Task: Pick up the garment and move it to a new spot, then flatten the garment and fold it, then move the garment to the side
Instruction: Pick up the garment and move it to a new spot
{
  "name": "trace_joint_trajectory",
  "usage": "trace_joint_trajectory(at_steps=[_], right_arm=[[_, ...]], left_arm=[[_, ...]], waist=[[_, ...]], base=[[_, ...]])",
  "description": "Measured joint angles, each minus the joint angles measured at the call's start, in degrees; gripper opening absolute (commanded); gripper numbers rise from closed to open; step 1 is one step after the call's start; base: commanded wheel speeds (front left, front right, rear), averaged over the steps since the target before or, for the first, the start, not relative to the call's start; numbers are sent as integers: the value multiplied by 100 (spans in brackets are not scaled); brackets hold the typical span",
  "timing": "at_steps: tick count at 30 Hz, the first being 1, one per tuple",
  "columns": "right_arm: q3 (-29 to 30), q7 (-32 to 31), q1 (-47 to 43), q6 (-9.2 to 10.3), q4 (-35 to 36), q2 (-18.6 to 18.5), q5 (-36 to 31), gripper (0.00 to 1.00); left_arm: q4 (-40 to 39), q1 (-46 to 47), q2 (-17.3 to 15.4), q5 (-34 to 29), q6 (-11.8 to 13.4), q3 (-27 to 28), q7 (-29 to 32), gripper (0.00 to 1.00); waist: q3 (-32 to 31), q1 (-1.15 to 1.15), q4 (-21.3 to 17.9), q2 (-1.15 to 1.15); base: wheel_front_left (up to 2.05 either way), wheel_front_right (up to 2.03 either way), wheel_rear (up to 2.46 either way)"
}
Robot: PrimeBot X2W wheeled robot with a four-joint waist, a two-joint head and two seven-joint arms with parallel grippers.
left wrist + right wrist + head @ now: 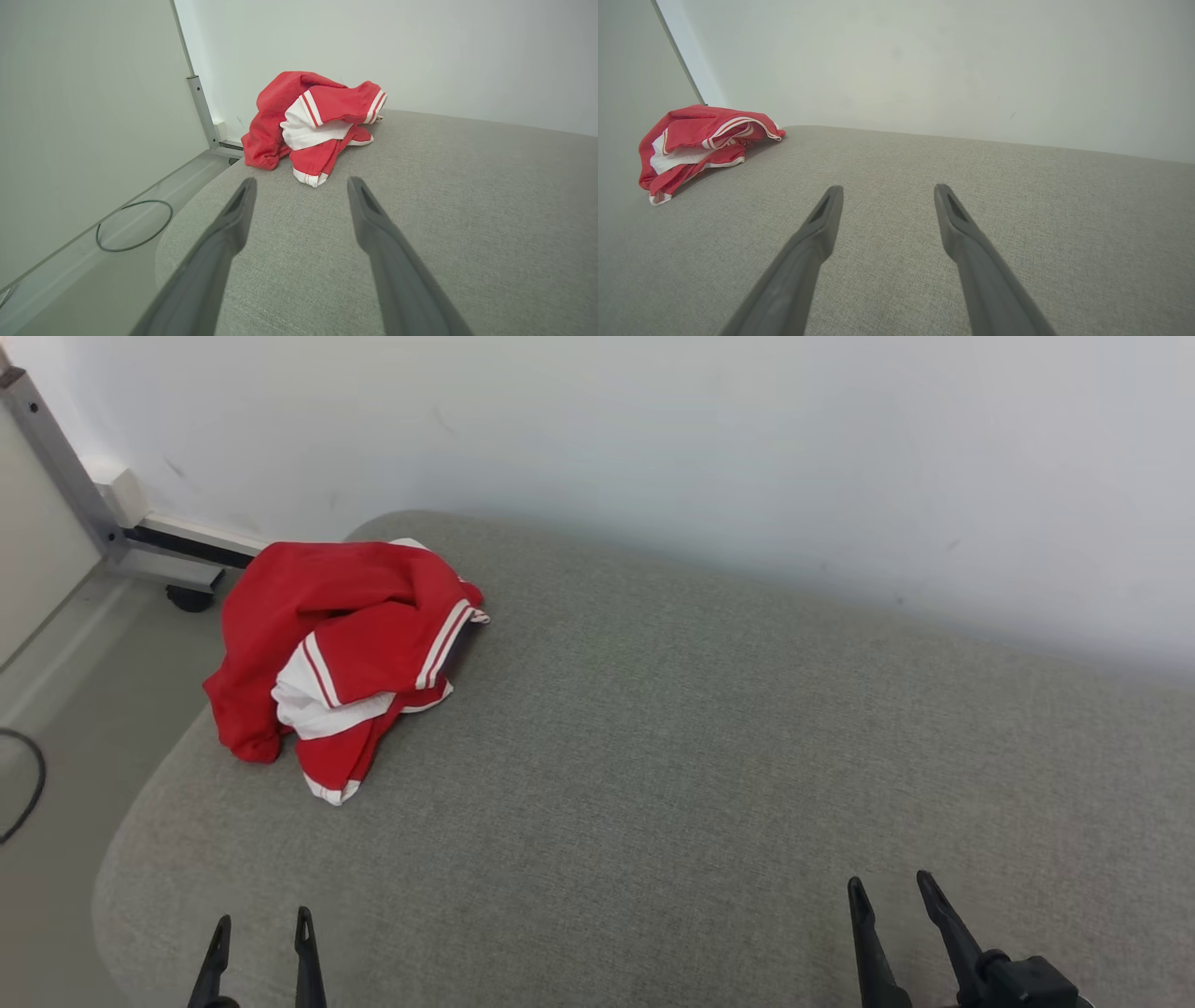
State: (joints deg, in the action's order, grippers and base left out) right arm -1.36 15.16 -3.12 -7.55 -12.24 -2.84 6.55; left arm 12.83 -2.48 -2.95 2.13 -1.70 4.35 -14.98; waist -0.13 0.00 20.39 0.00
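Observation:
A red garment (336, 653) with white trim lies crumpled in a heap at the far left corner of the grey upholstered surface (700, 756). In the left wrist view the garment (313, 123) sits just beyond my fingertips, straight ahead. In the right wrist view the garment (698, 144) lies far off to the left. My left gripper (260, 931) is at the near left edge, open and empty. My right gripper (890, 889) is at the near right, also open and empty. In their own wrist views, the left gripper (301, 184) and the right gripper (885, 191) both hover over bare fabric.
A white wall (747, 448) runs along the far side of the surface. Left of the surface is floor with a dark cable loop (28, 784), a metal frame leg (56, 457) and a caster (189, 598). The surface's rounded left edge (121, 859) drops to the floor.

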Motion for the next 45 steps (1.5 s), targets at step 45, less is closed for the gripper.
trace_joint_trajectory(at_steps=[45], right_arm=[[-24,0,677,0,-37,0,-60,100]], left_arm=[[1022,2540,-805,695,-270,1091,-5,100]], waist=[[671,1,-775,0]], base=[[0,0,0]])
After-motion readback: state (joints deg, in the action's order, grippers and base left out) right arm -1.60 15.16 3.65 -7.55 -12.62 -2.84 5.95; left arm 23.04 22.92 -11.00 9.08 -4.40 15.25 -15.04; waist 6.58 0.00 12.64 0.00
